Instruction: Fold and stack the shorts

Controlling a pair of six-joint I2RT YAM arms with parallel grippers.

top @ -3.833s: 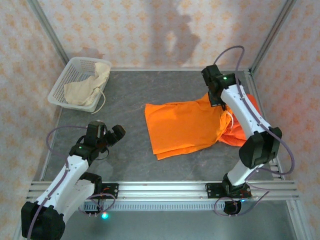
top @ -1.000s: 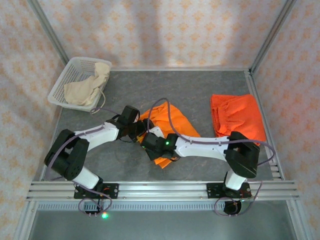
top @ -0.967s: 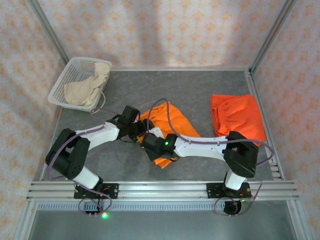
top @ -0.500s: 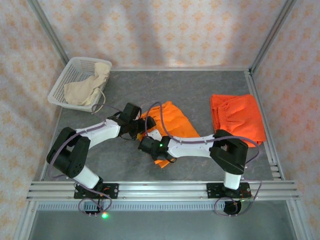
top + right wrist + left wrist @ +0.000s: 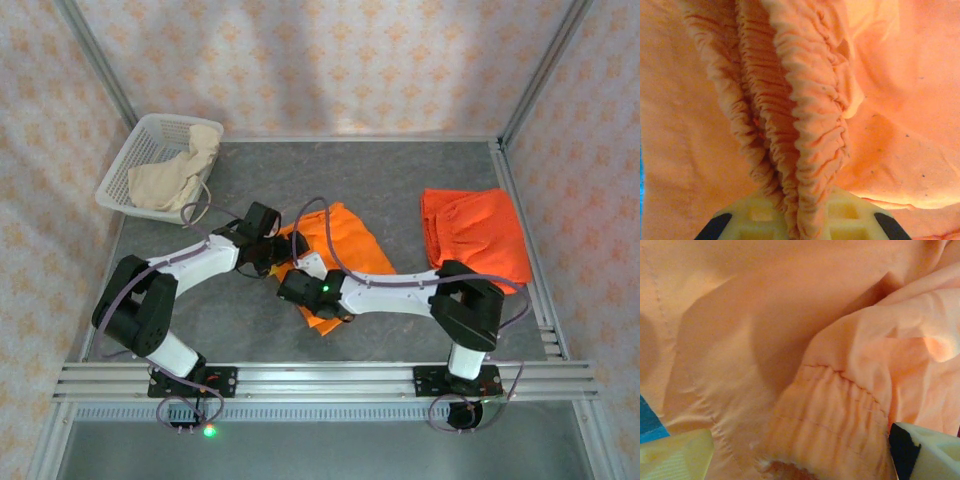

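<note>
One pair of orange shorts (image 5: 347,240) lies crumpled mid-table, under both grippers. My right gripper (image 5: 289,290) is at their near left corner, shut on the gathered waistband (image 5: 810,125), which bunches up between its pale fingers (image 5: 752,217). My left gripper (image 5: 274,252) sits over the left edge of the same shorts, open. Its fingers (image 5: 677,457) stand wide apart with orange cloth (image 5: 825,405) lying between them, ungripped. A second pair of orange shorts (image 5: 475,235) lies folded at the right. The cream shorts (image 5: 172,178) hang in the basket.
The white mesh basket (image 5: 114,186) stands at the back left corner. A metal frame rail (image 5: 520,230) runs along the table's right edge, close to the folded orange shorts. Grey tabletop (image 5: 340,175) shows bare behind the arms.
My right gripper has shut on the orange waistband and shifted far left and down. My left gripper has closed a little and moved right.
</note>
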